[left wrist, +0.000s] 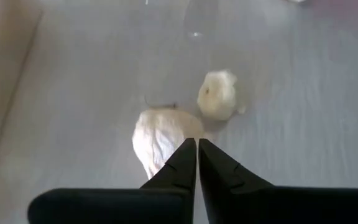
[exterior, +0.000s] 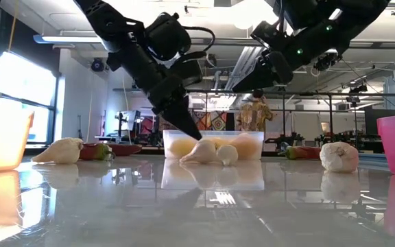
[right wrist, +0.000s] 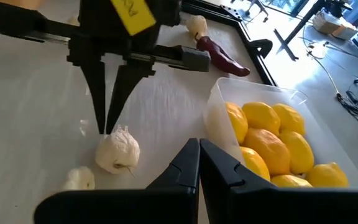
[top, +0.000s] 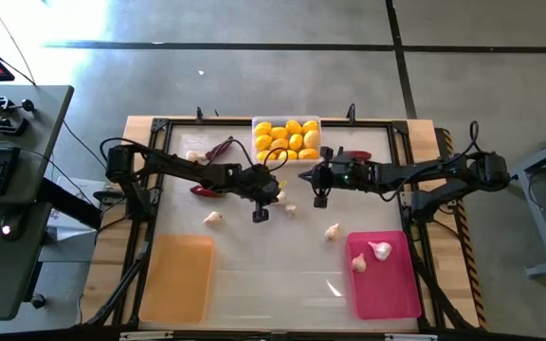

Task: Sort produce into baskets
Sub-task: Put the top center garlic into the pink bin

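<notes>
From above, the left gripper [top: 280, 194] sits at a garlic bulb [top: 279, 196] mid-table, just beside the clear tray [top: 256, 124] of lemons [top: 288, 138]; the right gripper [top: 303, 174] waits nearby, fingers together. At table level, the left tips are shut just above the bulb. The left wrist view shows fingers [left wrist: 183, 163] together over its skin. Judged: a pickup; next, grasp and lift toward the pink tray [top: 398, 293].

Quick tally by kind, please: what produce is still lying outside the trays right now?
Garlic bulbs: 5
Chili peppers: 3
Total: 8
</notes>
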`<state>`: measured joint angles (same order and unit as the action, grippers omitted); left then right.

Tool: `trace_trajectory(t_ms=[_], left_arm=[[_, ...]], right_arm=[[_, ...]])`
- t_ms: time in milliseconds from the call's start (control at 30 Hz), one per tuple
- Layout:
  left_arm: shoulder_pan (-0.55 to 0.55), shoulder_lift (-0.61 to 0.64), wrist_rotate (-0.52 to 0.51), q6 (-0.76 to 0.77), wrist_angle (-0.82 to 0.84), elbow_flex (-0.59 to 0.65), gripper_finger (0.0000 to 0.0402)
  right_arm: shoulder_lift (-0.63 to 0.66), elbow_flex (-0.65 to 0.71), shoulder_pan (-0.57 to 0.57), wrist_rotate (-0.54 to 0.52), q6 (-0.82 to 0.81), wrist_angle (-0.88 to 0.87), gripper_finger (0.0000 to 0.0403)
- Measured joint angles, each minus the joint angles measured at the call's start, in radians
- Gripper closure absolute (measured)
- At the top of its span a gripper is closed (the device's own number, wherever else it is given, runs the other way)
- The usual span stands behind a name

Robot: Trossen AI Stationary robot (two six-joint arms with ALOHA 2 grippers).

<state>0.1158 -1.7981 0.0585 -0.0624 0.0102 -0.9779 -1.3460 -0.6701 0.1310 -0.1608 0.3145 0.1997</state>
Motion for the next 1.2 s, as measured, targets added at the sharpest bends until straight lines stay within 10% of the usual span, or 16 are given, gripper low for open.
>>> trace_trajectory(t_ms=[767,967,1200], left_arm=[[-0.032,-0.074,-0.215,-0.175,0.049,0.0,0.0233],[-0.013,-0.093,-0.198,-0.166,0.023,-0.001,0.0248],[-0.015,-0.096,-0.164,-0.201,-0.007,0.0,0.0354]], right_arm=[[0.0,0.0,0.026,-0.001,-0.027,0.02,0.0403],[0.0,0.0,0.026,-0.001,-0.026,0.016,0.0403],[0.0,0.0,0.026,-0.001,-0.026,0.014,0.0403]])
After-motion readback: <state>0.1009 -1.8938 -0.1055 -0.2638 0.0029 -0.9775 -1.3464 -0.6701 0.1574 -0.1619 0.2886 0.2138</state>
